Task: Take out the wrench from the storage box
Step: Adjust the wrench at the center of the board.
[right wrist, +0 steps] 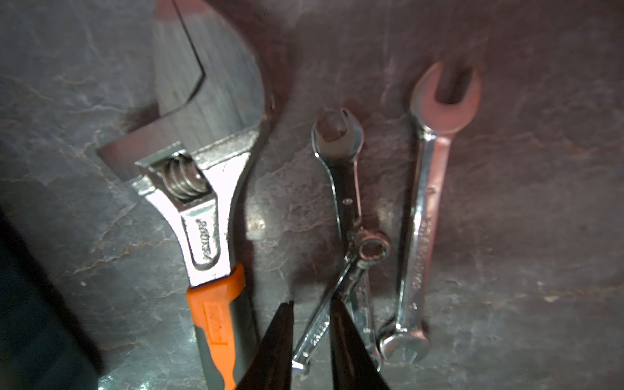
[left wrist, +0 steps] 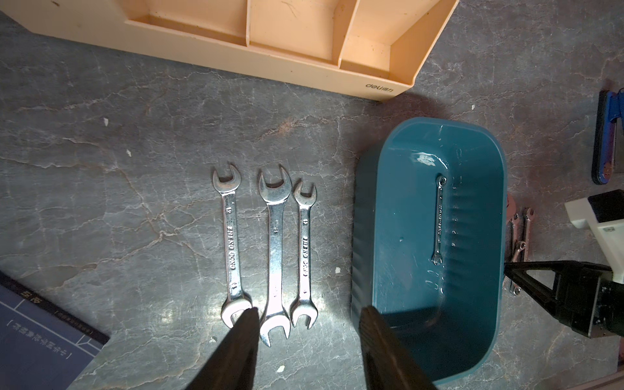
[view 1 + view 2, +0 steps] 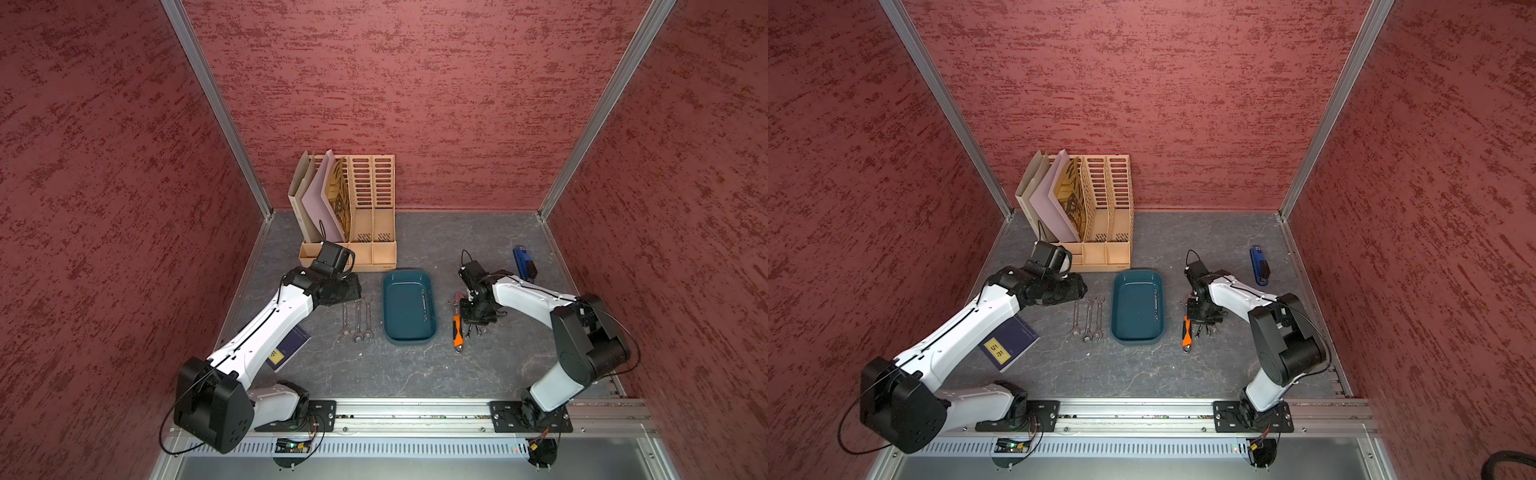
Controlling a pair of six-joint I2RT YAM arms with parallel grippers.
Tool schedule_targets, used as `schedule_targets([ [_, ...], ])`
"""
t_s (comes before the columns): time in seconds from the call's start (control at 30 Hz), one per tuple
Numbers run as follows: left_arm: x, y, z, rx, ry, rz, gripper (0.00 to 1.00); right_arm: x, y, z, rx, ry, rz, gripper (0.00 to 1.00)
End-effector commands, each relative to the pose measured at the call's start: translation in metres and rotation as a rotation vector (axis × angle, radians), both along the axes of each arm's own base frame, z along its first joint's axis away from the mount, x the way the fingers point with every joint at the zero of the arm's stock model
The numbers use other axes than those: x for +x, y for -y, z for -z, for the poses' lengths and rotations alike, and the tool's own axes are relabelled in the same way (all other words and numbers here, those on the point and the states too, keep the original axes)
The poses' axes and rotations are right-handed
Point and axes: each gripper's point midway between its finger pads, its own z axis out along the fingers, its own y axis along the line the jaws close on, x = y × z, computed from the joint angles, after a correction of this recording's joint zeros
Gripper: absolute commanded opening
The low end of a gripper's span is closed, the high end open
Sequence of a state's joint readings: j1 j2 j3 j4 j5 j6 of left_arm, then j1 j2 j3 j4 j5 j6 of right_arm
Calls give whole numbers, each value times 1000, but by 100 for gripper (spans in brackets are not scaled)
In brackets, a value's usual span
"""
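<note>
The right hand [image 1: 312, 304], fingers slightly parted, straddles a slim wrench [image 1: 317, 334] on the grey counter [image 1: 540, 236]. The slim wrench crosses a short wrench [image 1: 344, 189] at twelve o'clock. An orange-handled adjustable wrench [image 1: 202, 216] lies at eleven, a longer wrench [image 1: 422, 229] at one.

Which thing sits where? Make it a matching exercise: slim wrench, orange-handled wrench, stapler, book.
1 slim wrench
2 orange-handled wrench
3 stapler
4 book

A partly under the left arm
B inside the storage box
C beyond the right arm, farther back
D between the storage box and the right gripper

Pairs: 1-B, 2-D, 3-C, 4-A
</note>
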State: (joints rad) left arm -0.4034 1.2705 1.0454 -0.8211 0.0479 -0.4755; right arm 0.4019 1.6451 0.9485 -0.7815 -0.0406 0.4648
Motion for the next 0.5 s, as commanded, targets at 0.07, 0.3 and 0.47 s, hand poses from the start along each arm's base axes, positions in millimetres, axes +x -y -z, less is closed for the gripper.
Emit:
schedule_targets([
  [0.07, 9, 7, -10, -17, 33, 6, 51, -1, 6, 19, -30, -25, 16, 23],
  [0.3, 9, 8, -8, -18, 29, 7, 51, 5, -6, 17, 11, 1, -48, 23],
  [0.47, 9, 10, -9, -20, 30, 11, 51, 8, -11, 15, 8, 4, -96, 22],
])
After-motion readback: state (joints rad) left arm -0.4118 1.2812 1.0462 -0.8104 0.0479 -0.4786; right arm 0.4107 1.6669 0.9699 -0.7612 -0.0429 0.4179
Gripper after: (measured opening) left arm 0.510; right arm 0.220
